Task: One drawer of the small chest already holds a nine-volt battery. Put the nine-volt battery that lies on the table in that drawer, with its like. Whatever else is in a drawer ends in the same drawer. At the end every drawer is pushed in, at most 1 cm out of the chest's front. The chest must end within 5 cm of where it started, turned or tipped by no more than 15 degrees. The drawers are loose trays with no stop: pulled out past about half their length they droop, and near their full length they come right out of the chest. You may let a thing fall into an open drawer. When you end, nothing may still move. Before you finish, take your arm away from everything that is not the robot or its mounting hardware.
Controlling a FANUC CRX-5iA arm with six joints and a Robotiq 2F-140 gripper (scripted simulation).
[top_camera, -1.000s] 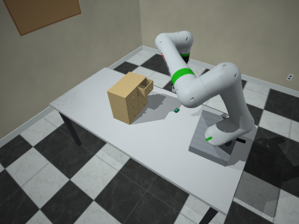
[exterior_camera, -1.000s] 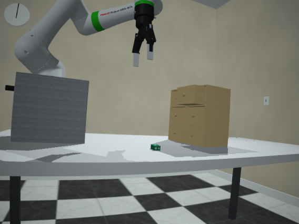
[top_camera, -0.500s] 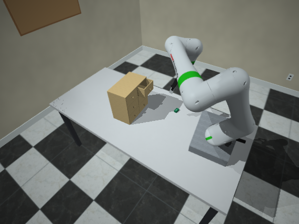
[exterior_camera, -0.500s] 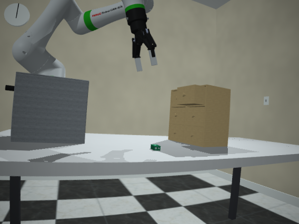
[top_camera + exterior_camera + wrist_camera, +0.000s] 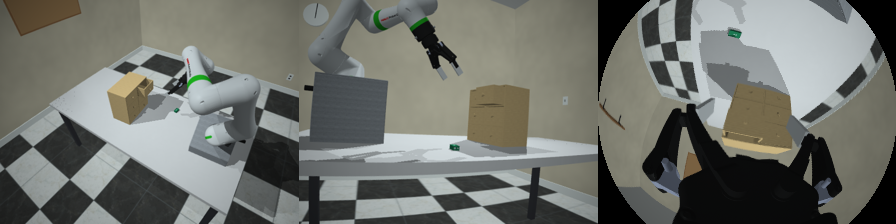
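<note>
A small wooden chest (image 5: pixel 128 98) stands on the white table, also seen in the exterior view (image 5: pixel 499 115) and the wrist view (image 5: pixel 759 117). Its top right drawer (image 5: pixel 145 86) is pulled partly out; the other drawers look pushed in. I cannot see what lies inside the open drawer. A small green nine-volt battery (image 5: pixel 177 110) lies on the table in front of the chest, also in the exterior view (image 5: pixel 454 147) and the wrist view (image 5: pixel 735 32). My gripper (image 5: pixel 450 72) is open and empty, tilted, in the air above and in front of the chest's front.
The arm's grey base block (image 5: pixel 213 139) stands on the table's right part (image 5: pixel 347 109). The table's far edge runs close behind the chest.
</note>
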